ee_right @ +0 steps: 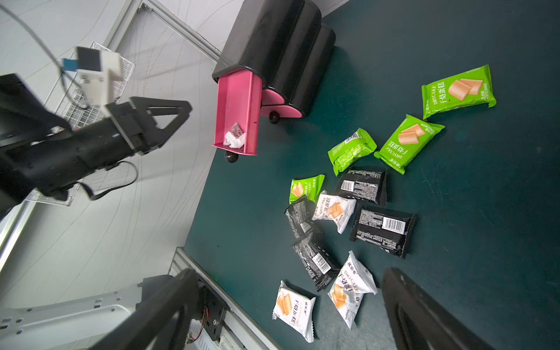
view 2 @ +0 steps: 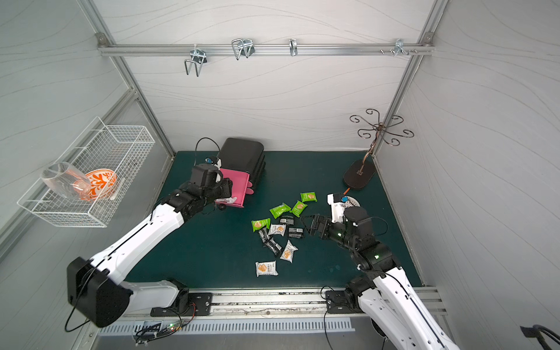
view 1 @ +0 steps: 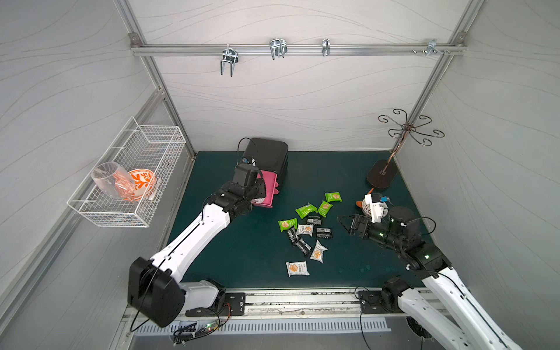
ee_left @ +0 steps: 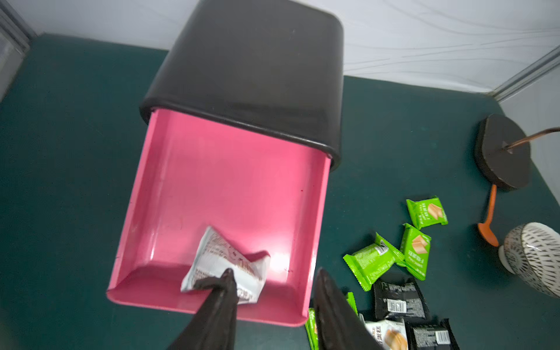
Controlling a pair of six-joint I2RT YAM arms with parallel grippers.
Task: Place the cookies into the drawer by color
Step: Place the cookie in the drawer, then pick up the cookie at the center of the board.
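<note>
One white cookie packet (ee_left: 225, 266) lies in the pulled-out top drawer (ee_left: 227, 181), by its front wall; the other cookies (ee_right: 333, 209), four green, four black, three white, lie loose mid-worktop (view 1: 242, 257), so the sorting looks barely begun. The left tool (ee_left: 274, 272) hangs over that packet, jaws parted, released; the right tool (view 1: 342, 224) sits wide open and empty beside the pile

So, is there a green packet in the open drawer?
No, the drawer holds only one white packet.
</note>
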